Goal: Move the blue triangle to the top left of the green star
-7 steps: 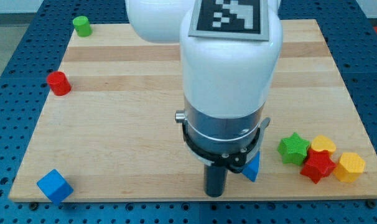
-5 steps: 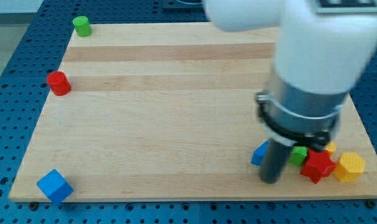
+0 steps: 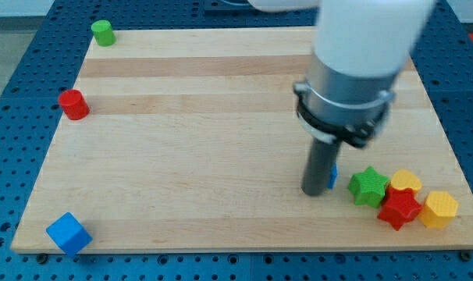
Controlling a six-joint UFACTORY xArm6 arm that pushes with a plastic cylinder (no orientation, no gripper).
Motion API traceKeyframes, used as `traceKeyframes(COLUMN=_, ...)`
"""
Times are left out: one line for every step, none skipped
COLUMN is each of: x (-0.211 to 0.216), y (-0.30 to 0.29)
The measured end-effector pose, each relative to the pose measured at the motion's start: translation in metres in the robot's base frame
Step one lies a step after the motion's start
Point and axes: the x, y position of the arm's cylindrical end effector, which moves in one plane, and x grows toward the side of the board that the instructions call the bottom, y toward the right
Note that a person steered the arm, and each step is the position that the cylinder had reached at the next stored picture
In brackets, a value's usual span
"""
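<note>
I've got 1 cam only, set high at the view's bottom edge, looking down and fwd over the whole wooden worktop point(image 3: 182, 156). Mid-range: all four edges fit, blue pegboard round it. Arm body point(image 3: 361, 55) sits close to lens, blurred, cropped at top.

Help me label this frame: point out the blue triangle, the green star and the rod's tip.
blue triangle point(image 3: 332, 178): camera view, the sliver showing right of the rod.
green star point(image 3: 368, 186): camera view, its top face.
my tip point(image 3: 313, 192): camera view, the rod's very end.
</note>
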Motion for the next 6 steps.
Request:
traceKeyframes(x=-0.054, y=-0.031)
traceKeyframes(x=-0.08, y=-0.058)
traceKeyframes(x=-0.069, y=-0.108)
traceKeyframes(x=-0.048, y=-0.164)
traceKeyframes(x=-0.016, y=-0.213)
traceKeyframes(x=0.012, y=-0.259)
